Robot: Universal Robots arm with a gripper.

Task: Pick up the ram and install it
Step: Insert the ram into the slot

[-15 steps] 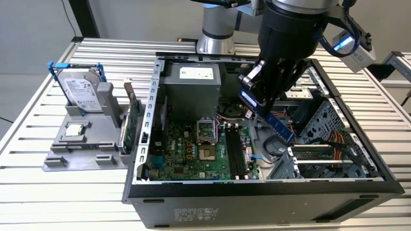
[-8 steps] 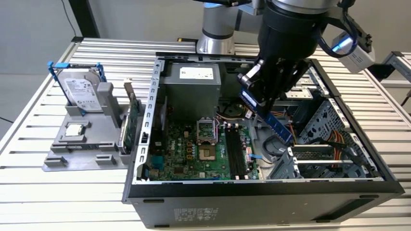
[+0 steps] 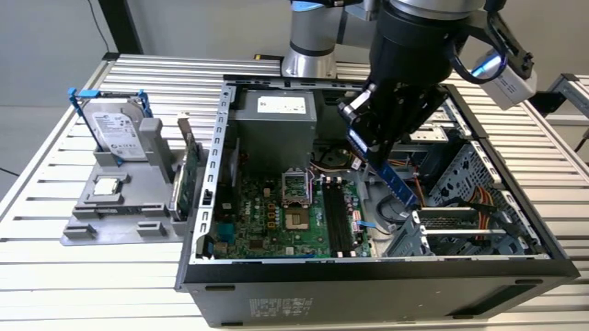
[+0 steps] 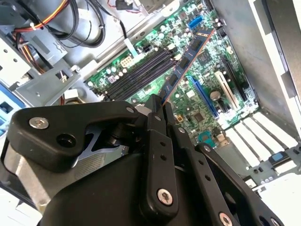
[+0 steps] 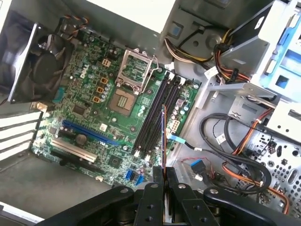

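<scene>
Pinching the ram (image 3: 394, 178) near its middle, the hand (image 3: 373, 147) hangs inside the open computer case (image 3: 210, 207), which lies on its side on the slatted counter (image 3: 55, 276). Its fingers are closed flat against the two faces of the bluish stick. In the exterior view the ram slants downward from the hand, one end lowest and toward the exterior view's right, above the grey case floor beside the green motherboard (image 3: 276, 214) and not touching it.

In the first wrist view the ram (image 5: 163, 136) shows edge-on (a thin dark line) running out from the hand (image 5: 163, 172) and lying roughly along the black memory slots (image 5: 157, 110), over their edge nearest the cables. In the second wrist view the ram (image 4: 188, 61) reaches out from the hand (image 4: 160, 101) over the board, just beside the slots (image 4: 141, 70).

Outside the case, on the exterior view's left, a grey holder (image 3: 120, 224) carries an upright hard drive (image 3: 120, 134), and a green card (image 3: 184, 181) stands between it and the case wall.
</scene>
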